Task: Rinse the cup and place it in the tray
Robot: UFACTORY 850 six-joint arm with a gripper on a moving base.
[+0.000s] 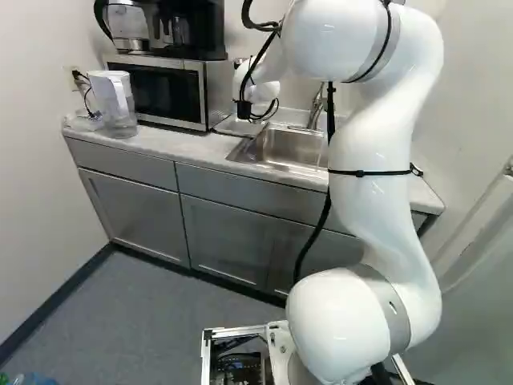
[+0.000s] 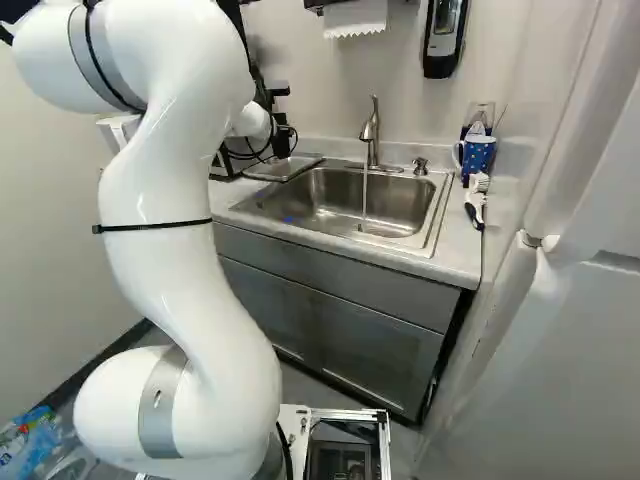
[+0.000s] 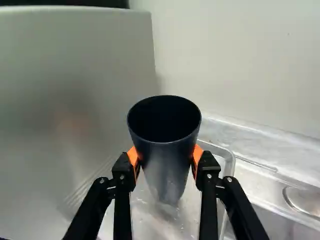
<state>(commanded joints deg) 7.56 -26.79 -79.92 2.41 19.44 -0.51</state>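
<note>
My gripper [image 1: 244,111] shows only as a small black part below the white wrist in the left base view, by the counter's back. In the wrist view the gripper [image 3: 165,157] is shut on a dark, tapered cup [image 3: 167,172], one orange pad on each side. The cup stands upright, mouth open, its inside dark. Beneath it lies the metal tray [image 3: 227,156]; whether the cup's bottom touches it I cannot tell. In the right base view the tray [image 2: 284,168] sits left of the sink; the cup cannot be made out there.
A thin stream of water [image 2: 364,205] runs from the faucet [image 2: 372,130] into the sink [image 2: 405,205]. Right of it stand a blue dotted mug [image 2: 478,155] and a brush [image 2: 476,200]. The microwave [image 1: 164,90] is close beside the tray; a clear pitcher [image 1: 118,104] stands farther left.
</note>
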